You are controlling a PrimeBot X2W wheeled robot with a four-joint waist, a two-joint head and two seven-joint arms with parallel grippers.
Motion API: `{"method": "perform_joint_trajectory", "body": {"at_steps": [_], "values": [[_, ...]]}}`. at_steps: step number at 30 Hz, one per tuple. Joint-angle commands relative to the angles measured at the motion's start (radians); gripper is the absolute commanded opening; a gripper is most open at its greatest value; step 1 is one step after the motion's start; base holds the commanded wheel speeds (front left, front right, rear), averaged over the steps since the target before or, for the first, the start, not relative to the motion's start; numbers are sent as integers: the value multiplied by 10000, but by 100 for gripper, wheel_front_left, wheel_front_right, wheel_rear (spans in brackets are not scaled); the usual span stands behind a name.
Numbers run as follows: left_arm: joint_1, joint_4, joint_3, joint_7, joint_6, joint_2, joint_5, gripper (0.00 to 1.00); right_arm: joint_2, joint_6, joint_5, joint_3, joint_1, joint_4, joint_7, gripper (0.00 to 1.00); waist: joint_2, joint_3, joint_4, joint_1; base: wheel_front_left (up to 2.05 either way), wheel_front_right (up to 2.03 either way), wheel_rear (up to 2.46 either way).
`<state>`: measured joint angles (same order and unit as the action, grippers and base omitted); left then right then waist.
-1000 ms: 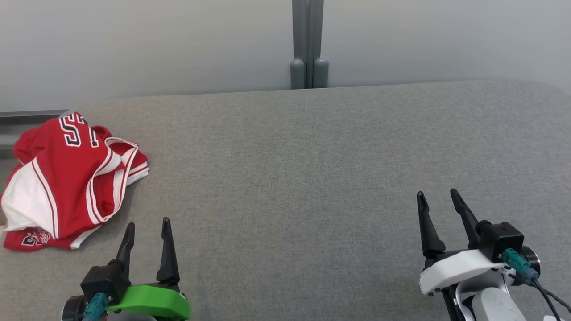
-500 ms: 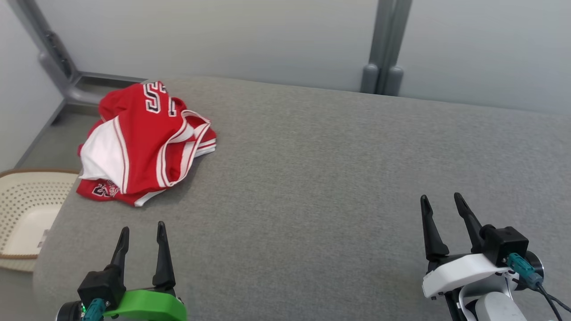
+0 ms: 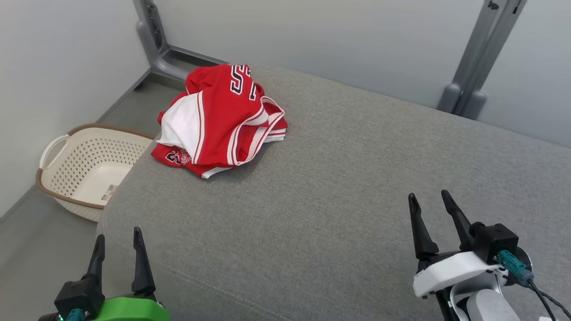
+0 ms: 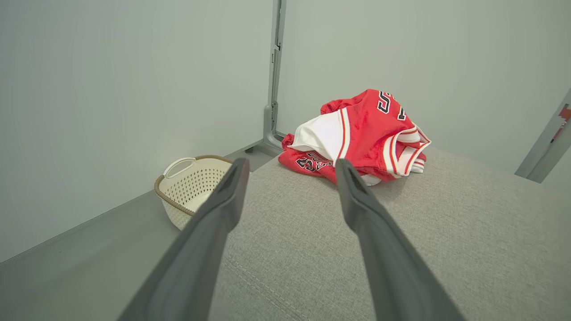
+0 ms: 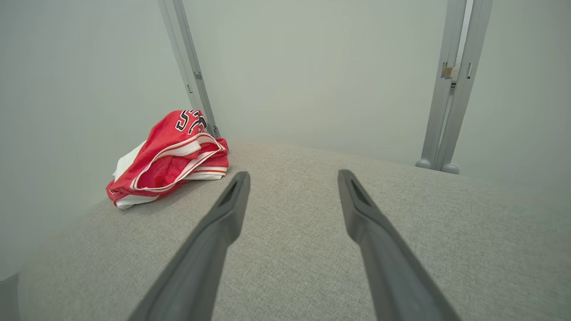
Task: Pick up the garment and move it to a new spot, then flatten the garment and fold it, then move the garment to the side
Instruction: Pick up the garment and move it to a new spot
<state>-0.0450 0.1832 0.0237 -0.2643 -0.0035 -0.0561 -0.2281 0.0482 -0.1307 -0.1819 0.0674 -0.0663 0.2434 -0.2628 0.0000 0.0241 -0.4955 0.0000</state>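
The garment (image 3: 218, 118) is a red and white jersey with dark lettering, lying crumpled near the far left corner of the grey padded surface (image 3: 339, 178). It also shows ahead in the left wrist view (image 4: 357, 133) and at the left of the right wrist view (image 5: 169, 158). My left gripper (image 3: 117, 234) hangs open over the surface's near left edge, well short of the garment. My right gripper (image 3: 429, 198) stands open above the near right part of the surface, with nothing between its fingers.
A cream perforated basket (image 3: 84, 167) with a brown rim stands on the floor left of the surface, seen too in the left wrist view (image 4: 192, 187). Grey posts (image 3: 473, 67) rise against the pale wall behind. The surface's left edge drops to the floor.
The head camera has swung left, so the garment sits nearer the picture's middle and the basket has come into view. Both grippers stay open.
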Motion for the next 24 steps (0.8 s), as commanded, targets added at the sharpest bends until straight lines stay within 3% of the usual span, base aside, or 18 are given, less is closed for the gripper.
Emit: {"method": "perform_joint_trajectory", "body": {"at_steps": [1,13,24], "values": [[-100,-66,8,-4,24,-43,16,100,40,-1,-25,27,-55,43,-31,100,0,-15,-165,0,0,0,0],[173,235,-264,6,-166,-43,-1,100,38,-1,-84,56,-52,108,-31,100,0,-20,-122,0,0,0,0],[3142,2563,-1053,1201,-928,-615,0,100,40,-1,321,81,-187,17,-31,100,0,-491,344,0,0,0,0]]}}
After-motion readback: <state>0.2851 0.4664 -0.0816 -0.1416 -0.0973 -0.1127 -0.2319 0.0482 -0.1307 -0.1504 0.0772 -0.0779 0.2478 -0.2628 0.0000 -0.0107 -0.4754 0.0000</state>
